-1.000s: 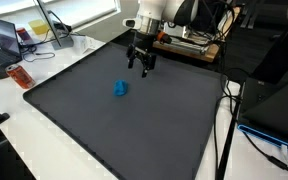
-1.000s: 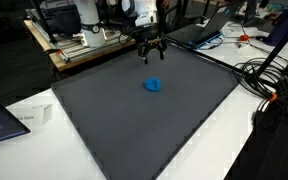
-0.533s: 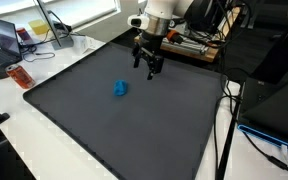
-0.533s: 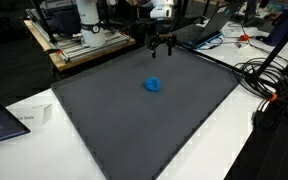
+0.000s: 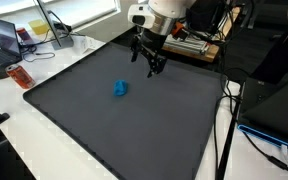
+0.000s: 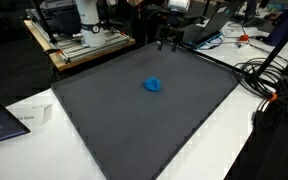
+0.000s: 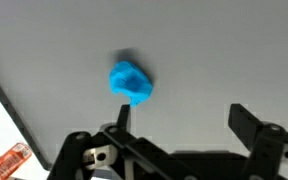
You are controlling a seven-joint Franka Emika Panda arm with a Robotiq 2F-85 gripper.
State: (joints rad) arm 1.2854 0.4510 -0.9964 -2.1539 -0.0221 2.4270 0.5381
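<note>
The claw [image 5: 150, 68] hangs spread and empty above the dark surface [image 5: 134, 130], close to that surface's edge by the robot's base. The blue lump [image 5: 120, 89] lies on the surface nearer its middle, apart from the claw.

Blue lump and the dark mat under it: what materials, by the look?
Blue lump: probably soft cloth or foam, matte. It has a crumpled, irregular outline and no glints in the wrist view. Mat: dark grey, matte, maybe a rubber or felt-like sheet. It is flat and even-toned with no reflections. Neither is certain.
</note>
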